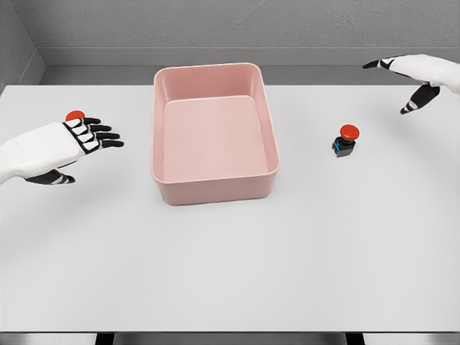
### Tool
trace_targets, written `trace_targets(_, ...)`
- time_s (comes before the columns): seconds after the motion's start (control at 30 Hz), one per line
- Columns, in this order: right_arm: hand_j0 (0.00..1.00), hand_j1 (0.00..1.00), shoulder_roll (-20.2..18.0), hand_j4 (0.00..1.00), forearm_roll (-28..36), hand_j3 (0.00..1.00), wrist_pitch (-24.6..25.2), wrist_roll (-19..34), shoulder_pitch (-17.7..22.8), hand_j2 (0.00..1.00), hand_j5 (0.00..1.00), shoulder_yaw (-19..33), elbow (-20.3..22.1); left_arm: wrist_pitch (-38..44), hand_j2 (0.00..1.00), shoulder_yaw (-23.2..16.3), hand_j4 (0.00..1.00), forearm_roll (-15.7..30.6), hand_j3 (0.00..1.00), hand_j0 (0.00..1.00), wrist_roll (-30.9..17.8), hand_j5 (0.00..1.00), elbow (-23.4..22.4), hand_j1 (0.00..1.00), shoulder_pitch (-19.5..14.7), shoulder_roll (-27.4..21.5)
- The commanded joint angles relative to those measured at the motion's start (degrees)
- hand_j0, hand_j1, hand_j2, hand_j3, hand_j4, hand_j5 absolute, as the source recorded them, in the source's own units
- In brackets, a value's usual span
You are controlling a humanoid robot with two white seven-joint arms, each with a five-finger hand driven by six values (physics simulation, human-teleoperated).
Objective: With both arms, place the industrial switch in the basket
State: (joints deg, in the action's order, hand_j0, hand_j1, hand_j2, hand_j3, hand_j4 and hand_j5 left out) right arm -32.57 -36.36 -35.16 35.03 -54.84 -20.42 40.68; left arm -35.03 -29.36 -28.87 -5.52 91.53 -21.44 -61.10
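A pink basket (164, 144) sits on the white table, a little left of the middle. One industrial switch (346, 141), black with a red button top, stands to the right of the basket. A second red button top (75, 115) peeks out just behind my left hand (92, 139), which hovers open at the table's left with its fingers pointing right. Most of that second switch is hidden by the hand. My right hand (406, 83) hangs open at the upper right, above and right of the first switch, well apart from it.
The white table (230, 266) runs wide in front of the basket. A grey wall stands behind the table's far edge. The basket holds nothing.
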Motion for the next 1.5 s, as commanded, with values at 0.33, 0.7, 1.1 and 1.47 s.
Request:
trace_targets(0.33,1.0,1.0,-1.2,1.0,0.7,1.0,0.2,0.0,-1.1,1.0,1.0,-9.4,0.3,0.0,1.0,-8.2,1.0,0.2,1.0,1.0,0.5,1.0,-9.3,1.0,-10.2,3.7)
trace_targets(0.7,1.0,1.0,-2.1,1.0,0.8,1.0,0.2,-4.8,-2.1,1.0,1.0,-15.6,4.4,0.0,1.0,-15.6,1.0,-5.0,1.0,1.0,0.3,1.0,-26.6,1.0,-20.5,10.7)
trace_targets(1.1,1.0,1.0,-8.9,1.0,3.1,1.0,0.2,-10.2,3.4,1.0,1.0,-16.6,17.5,0.0,1.0,-18.5,1.0,-6.8,1.0,1.0,0.4,1.0,-39.0,1.0,-26.2,17.0)
trace_targets(1.47,1.0,1.0,-9.7,1.0,3.6,1.0,0.2,-10.2,7.1,1.0,1.0,-18.0,23.4,0.0,1.0,-18.4,1.0,-8.3,1.0,1.0,0.5,1.0,-46.4,1.0,-27.5,20.2)
